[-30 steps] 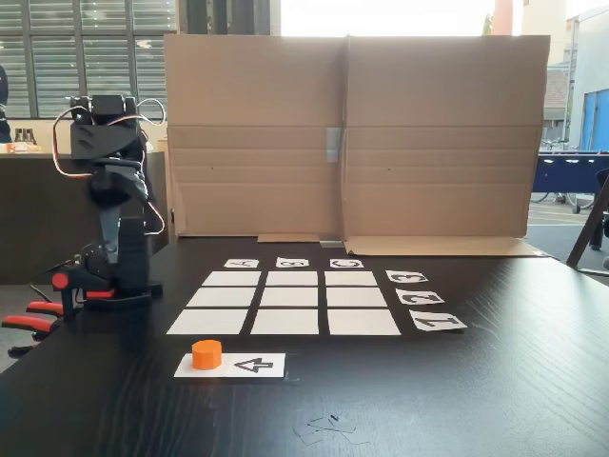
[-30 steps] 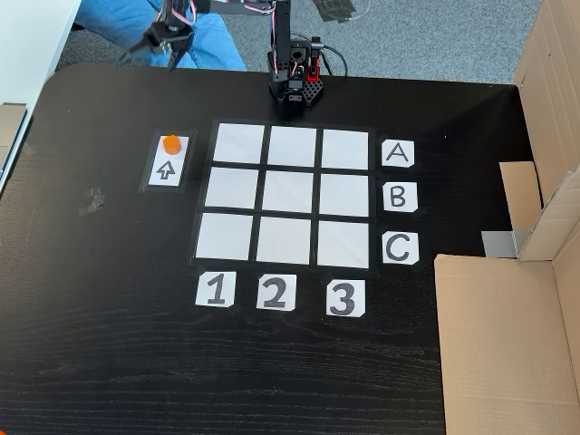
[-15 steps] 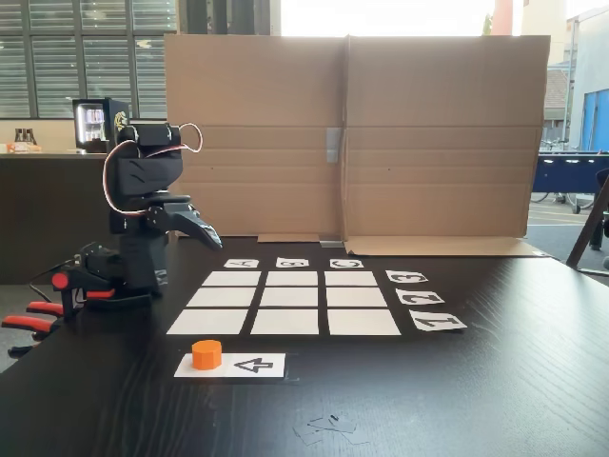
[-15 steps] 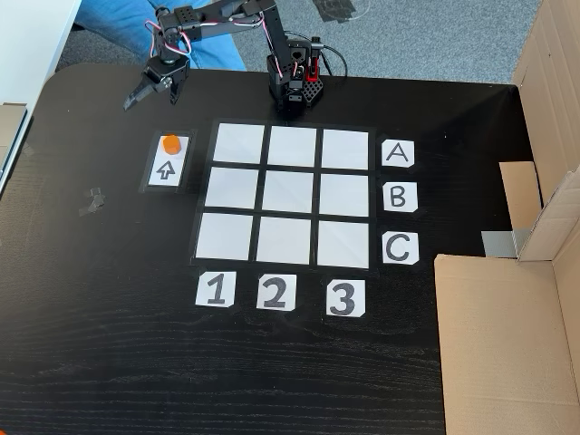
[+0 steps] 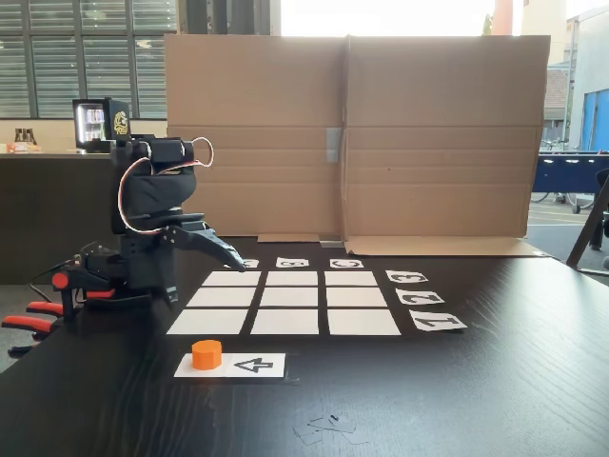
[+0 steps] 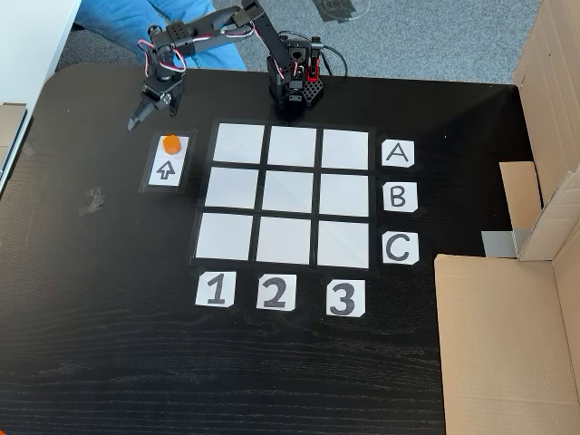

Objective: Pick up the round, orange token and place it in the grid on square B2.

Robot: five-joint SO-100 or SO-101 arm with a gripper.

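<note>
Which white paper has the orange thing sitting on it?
The lone card with the black arrow, left of the grid in the top-down fixed view. The orange token sits on it; the nine grid squares are bare.

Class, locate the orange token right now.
In both fixed views the token sits on the arrow card, beside the grid, below the gripper.

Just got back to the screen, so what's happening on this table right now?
The arm's hand hangs over the dark table, just short of the orange token and not touching it. The token sits on the white arrow card beside the grid. All nine cells, including the centre one, hold nothing. From these views I cannot tell whether the hand is open. The pick has not been made yet.
</note>
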